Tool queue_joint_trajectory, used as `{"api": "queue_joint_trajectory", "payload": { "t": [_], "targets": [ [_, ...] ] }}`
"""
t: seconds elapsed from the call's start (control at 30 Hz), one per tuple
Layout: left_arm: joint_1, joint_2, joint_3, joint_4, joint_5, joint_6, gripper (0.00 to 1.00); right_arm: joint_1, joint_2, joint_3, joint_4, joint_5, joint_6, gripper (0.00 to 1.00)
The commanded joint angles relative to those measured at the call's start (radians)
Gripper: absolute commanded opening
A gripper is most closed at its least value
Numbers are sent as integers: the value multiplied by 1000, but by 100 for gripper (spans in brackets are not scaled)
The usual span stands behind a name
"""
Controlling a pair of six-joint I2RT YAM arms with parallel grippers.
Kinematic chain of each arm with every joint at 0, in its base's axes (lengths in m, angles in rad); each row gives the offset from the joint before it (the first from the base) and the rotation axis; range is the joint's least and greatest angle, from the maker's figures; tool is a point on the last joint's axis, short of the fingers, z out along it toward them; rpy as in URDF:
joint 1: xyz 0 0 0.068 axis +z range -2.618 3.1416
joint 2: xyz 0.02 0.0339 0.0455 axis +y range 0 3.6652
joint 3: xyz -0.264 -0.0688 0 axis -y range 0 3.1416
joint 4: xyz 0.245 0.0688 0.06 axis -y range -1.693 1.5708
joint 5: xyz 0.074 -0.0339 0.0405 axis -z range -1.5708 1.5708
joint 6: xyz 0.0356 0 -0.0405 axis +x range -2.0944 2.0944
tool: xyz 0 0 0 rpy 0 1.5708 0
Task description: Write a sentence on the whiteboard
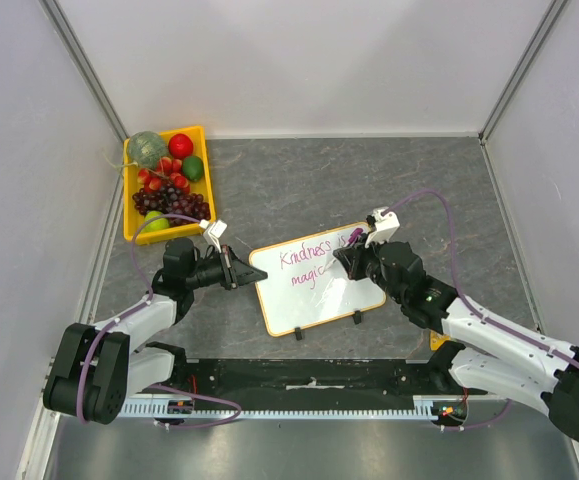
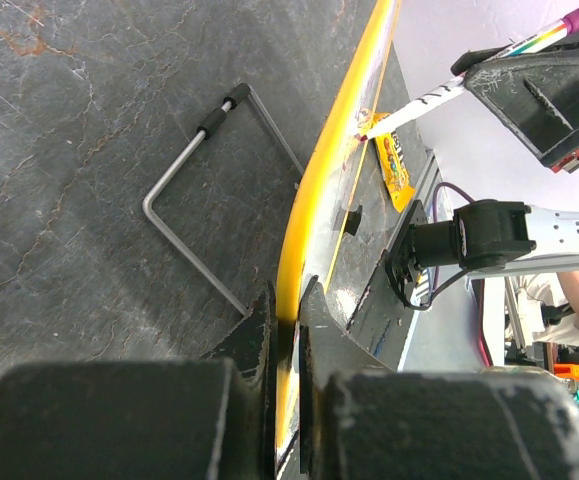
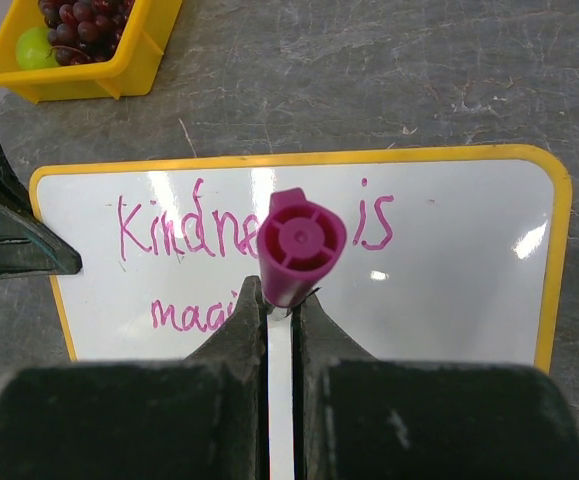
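The whiteboard (image 1: pixel 321 295) lies tilted on the table between both arms, its orange-yellow frame (image 2: pixel 319 180) seen edge-on in the left wrist view. The pink sentence (image 1: pixel 307 262) reads "Kindness is" (image 3: pixel 169 228) above "magic" (image 3: pixel 181 315). My left gripper (image 1: pixel 253 272) is shut on the board's left frame edge (image 2: pixel 291 312). My right gripper (image 1: pixel 349 258) is shut on a magenta marker (image 3: pixel 301 245), held tip-down over the board's second line (image 3: pixel 281 300). The marker's white barrel (image 2: pixel 434 98) slants toward the board.
A yellow tray (image 1: pixel 127 205) of fruit stands at the back left, and its corner (image 3: pixel 119 72) shows beyond the board. A bent wire stand (image 2: pixel 184 165) lies on the table under the board's edge. Two black clips (image 1: pixel 298 334) sit on the near edge. White walls enclose the table.
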Motion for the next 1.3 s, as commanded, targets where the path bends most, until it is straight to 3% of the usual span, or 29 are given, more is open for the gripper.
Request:
{"api": "queue_joint_trajectory", "payload": {
  "t": [0.0, 0.7, 1.27],
  "targets": [
    [-8, 29, -19, -106, -111, 87, 2, -4, -33, 57, -2, 8, -12, 0],
    [-8, 28, -19, -104, -108, 85, 2, -9, -103, 42, -54, 43, -15, 0],
    [-8, 31, -18, -106, -108, 87, 2, -9, -26, 11, -15, 60, -23, 0]
  ]
}}
